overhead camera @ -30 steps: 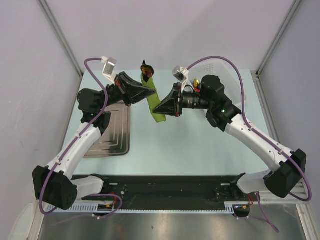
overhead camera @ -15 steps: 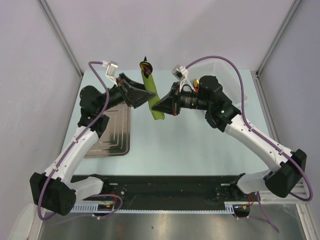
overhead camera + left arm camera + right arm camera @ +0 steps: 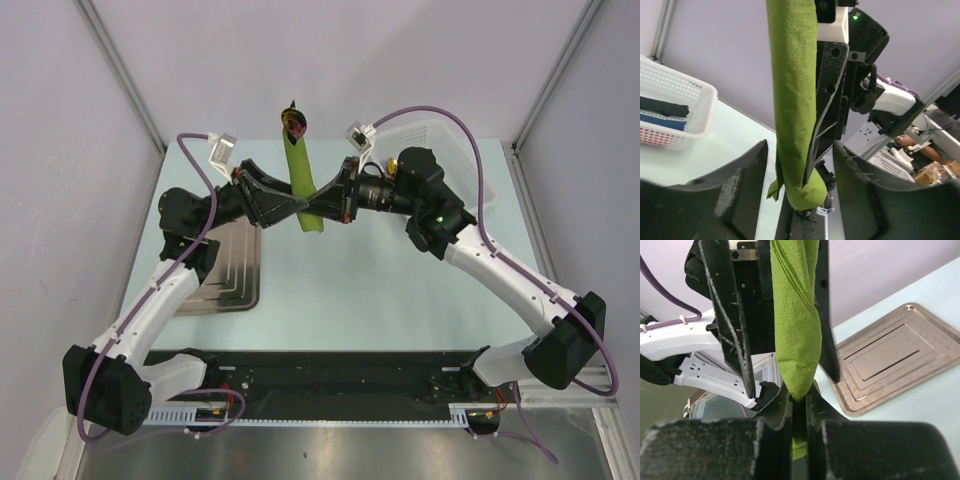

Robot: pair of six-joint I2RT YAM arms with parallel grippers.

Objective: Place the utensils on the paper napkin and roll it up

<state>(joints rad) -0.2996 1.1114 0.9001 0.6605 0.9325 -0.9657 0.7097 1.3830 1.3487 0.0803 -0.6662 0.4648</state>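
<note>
**A:** Top external view first: where is the paper napkin (image 3: 300, 185)?

**B:** It is rolled into a slim green tube and held up off the bench (image 3: 380, 290), toward 12 o'clock from the bench's middle. In that view its length runs roughly from 12 to 6 o'clock. Small dark ends show at the 12 o'clock tip, apparently the utensils (image 3: 291, 122) (too small to tell which pieces).

**A:** Who has hold of it?

**B:** The right gripper (image 3: 318, 205) reaches in from 3 o'clock. In the right wrist view its jaws are pressed together on the tapered lower end of the roll (image 3: 796, 330), with green paper pinched in the narrow slot between them (image 3: 799, 395).

**A:** And the left gripper (image 3: 293, 203)?

**B:** It comes in from 9 o'clock and meets the other at the roll. In its own wrist view the jaws stand apart (image 3: 800, 147), one on each side of the tube (image 3: 792, 100). There is a clear gap on the 9 o'clock side, and a finger of the right gripper lies against the roll on the 3 o'clock side.

**A:** Anything else around?

**B:** A metal tray (image 3: 225, 265) lies flat at 9 o'clock, beneath the left arm, and it also shows in the right wrist view (image 3: 890, 365). A white basket (image 3: 440, 135) sits near 1 o'clock, with dark strips lying in it (image 3: 675, 115).
</note>
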